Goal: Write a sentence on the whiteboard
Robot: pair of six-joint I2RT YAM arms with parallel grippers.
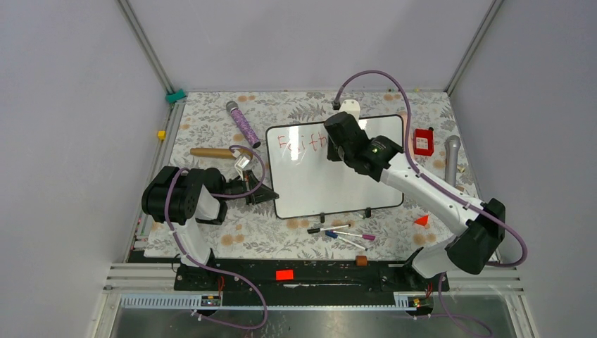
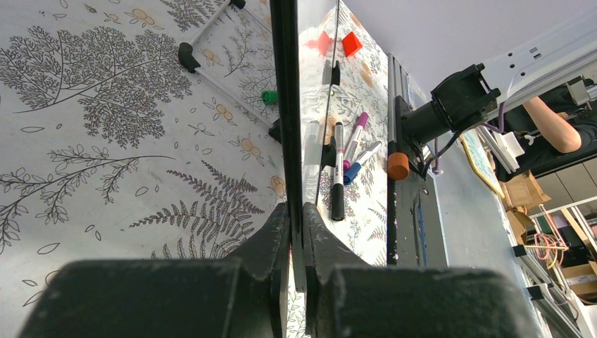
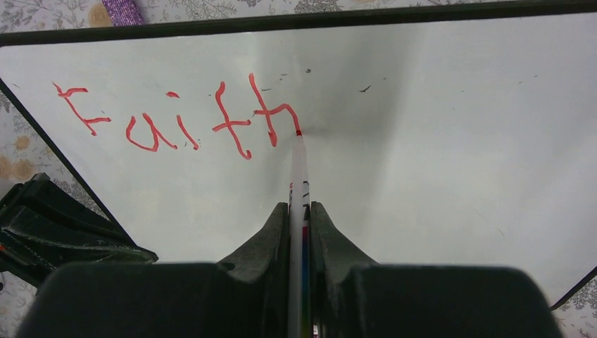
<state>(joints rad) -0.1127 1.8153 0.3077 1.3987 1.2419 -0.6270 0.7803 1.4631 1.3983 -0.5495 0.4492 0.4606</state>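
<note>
Right wrist view: one glossy white whiteboard (image 3: 457, 141), round-cornered and thinly framed in black, is shown propped at a slant over the floral table (image 1: 211, 127), long axis running left to right, with one red word of the sentence (image 3: 176, 123), "Faith", written near its far left corner. A slim white marker (image 3: 300, 176) is clamped in the right gripper (image 3: 300, 208), red tip pointed away from the wrist and touching the "h", while the board's left edge is pinched by the left gripper (image 2: 296, 211). At least three loose pens (image 1: 341, 232) are scattered near its front edge.
</note>
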